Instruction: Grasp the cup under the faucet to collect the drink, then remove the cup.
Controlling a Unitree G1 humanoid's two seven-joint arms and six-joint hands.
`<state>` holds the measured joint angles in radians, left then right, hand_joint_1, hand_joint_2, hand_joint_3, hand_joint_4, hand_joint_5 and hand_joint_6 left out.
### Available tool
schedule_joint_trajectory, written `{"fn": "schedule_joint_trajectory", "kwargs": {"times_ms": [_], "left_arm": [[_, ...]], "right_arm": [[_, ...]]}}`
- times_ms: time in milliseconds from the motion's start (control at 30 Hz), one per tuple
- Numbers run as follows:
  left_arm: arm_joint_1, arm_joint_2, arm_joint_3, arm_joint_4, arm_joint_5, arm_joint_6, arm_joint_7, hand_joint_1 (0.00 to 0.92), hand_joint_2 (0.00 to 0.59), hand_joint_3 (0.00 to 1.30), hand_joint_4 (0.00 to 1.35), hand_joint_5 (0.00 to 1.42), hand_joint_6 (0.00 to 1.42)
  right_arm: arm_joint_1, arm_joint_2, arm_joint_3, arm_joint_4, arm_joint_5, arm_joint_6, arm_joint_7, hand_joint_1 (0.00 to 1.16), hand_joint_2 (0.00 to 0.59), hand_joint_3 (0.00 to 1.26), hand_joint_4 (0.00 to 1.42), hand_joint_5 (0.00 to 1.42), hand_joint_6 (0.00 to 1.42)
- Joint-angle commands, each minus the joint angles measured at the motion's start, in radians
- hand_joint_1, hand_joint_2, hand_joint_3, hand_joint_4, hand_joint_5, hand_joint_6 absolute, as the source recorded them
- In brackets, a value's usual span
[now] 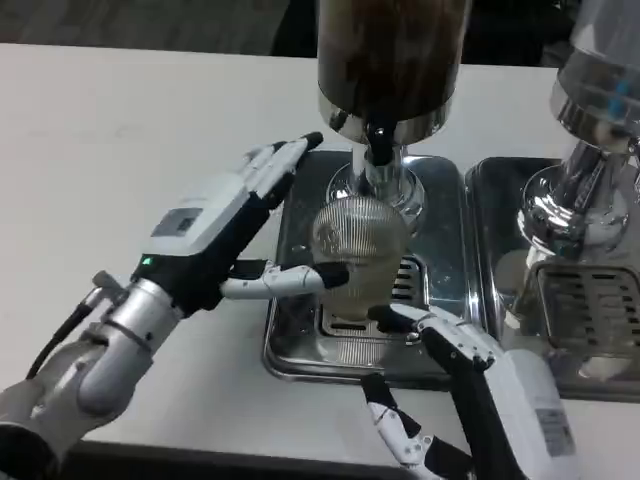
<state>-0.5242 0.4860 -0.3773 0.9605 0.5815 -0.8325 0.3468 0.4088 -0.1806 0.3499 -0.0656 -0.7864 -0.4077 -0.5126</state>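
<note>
My left fingers (285, 160) are spread wide, thumb touching the left side of the cup (358, 250), the rest reaching far past it, so my left hand (225, 225) holds nothing. My right hand (450, 375) comes in from the near right, one fingertip at the cup's near base, fingers apart. The white table (120, 140) runs off to a dark far edge. On it sits the steel drip tray (440, 300). The dispenser (390, 60) holds dark drink above, and its faucet (378, 150) hangs right over the ribbed clear cup.
</note>
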Motion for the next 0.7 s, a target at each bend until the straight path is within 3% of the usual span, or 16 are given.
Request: {"fn": "schedule_joint_trajectory", "kwargs": {"times_ms": [33, 200, 333, 533, 633, 700], "left_arm": [[0.080, 0.071, 0.060, -0.088, -0.057, -0.060, -0.032, 0.048, 0.016, 0.00, 0.00, 0.00, 0.00], [0.168, 0.121, 0.131, -0.191, -0.121, -0.104, -0.088, 0.034, 0.027, 0.00, 0.00, 0.00, 0.02], [0.245, 0.150, 0.229, -0.277, -0.207, -0.190, -0.099, 0.000, 0.045, 0.04, 0.00, 0.06, 0.10], [0.270, 0.177, 0.312, -0.373, -0.521, -0.266, -0.284, 0.000, 0.054, 0.17, 0.12, 0.21, 0.20], [0.267, 0.180, 0.320, -0.425, -0.704, -0.241, -0.432, 0.000, 0.068, 0.21, 0.18, 0.26, 0.24], [0.256, 0.184, 0.322, -0.487, -0.892, -0.173, -0.590, 0.000, 0.069, 0.22, 0.19, 0.28, 0.24]], "right_arm": [[-0.014, -0.014, -0.017, 0.011, 0.020, -0.016, -0.009, 0.50, 0.410, 0.36, 0.38, 0.26, 0.27], [-0.029, -0.025, -0.030, 0.017, 0.033, -0.021, -0.007, 0.50, 0.410, 0.36, 0.38, 0.26, 0.27], [-0.034, -0.026, -0.041, 0.016, 0.028, -0.012, -0.019, 0.50, 0.409, 0.36, 0.34, 0.25, 0.24], [-0.040, -0.023, -0.070, 0.007, 0.019, 0.010, -0.035, 0.51, 0.423, 0.34, 0.32, 0.23, 0.22], [-0.044, -0.020, -0.082, 0.005, 0.018, 0.025, -0.037, 0.51, 0.423, 0.34, 0.30, 0.21, 0.20], [-0.045, -0.017, -0.084, 0.006, 0.015, 0.034, -0.039, 0.51, 0.423, 0.33, 0.28, 0.20, 0.18]]}}
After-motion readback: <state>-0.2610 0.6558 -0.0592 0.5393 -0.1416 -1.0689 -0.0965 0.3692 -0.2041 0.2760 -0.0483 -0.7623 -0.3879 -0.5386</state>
